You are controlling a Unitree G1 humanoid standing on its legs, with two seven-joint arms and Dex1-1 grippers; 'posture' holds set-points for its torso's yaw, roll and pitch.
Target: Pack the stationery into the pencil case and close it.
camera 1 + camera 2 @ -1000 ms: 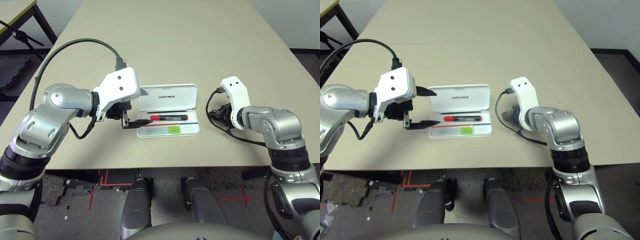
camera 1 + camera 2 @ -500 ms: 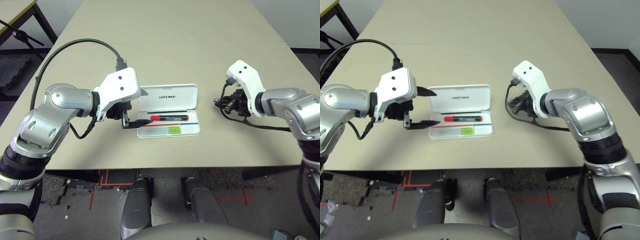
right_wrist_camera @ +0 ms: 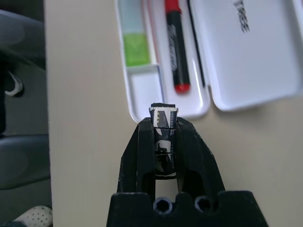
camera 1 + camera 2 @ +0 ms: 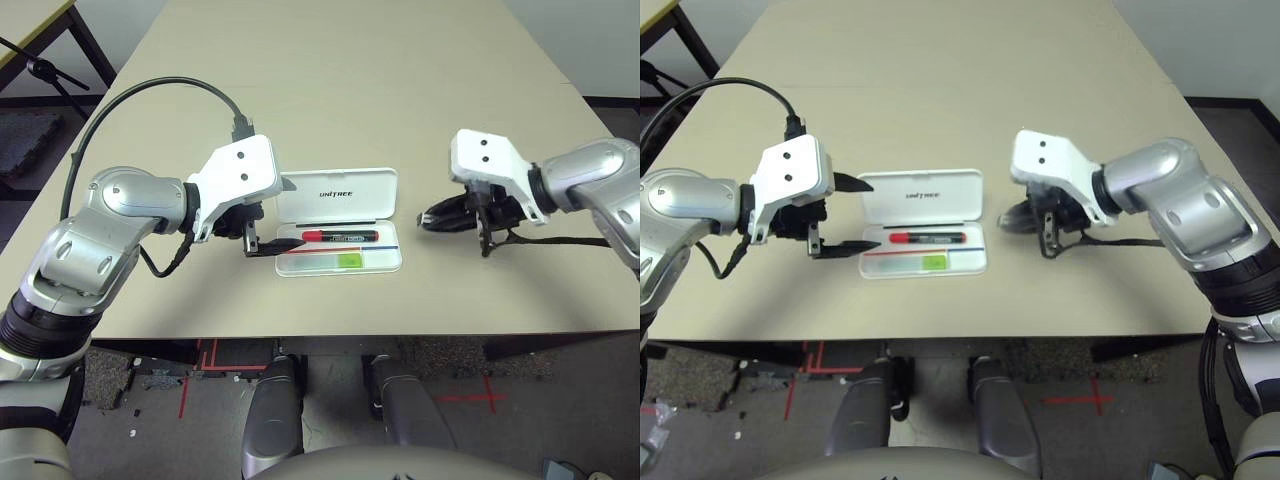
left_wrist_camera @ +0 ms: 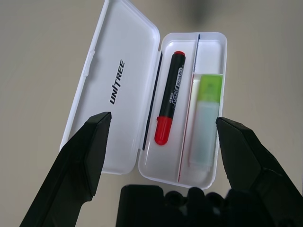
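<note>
The white pencil case [image 4: 390, 258] lies open at the table's middle, its "UNITREE" lid [image 5: 113, 94] folded flat away from me. In its tray rest the red marker [image 5: 169, 101] and the translucent stick with a lime-green cap [image 5: 203, 127]. My left gripper [image 4: 289, 214] is open at the case's left end, one finger on each side of that end. My right gripper [image 4: 428, 219] points at the case's right end from a short gap and is shut on a small block in a printed black-and-white sleeve, likely an eraser, which pokes out between the fingertips.
The beige table [image 4: 330, 90] stretches bare behind the case. Black cables loop from both wrists, the left one [image 4: 170, 90] arching high over the table. Beyond the left edge stands another table's leg [image 4: 95, 45].
My right arm has swung out and turned, so its shut gripper now points left at the case's right end. The left arm and the case have stayed still.
</note>
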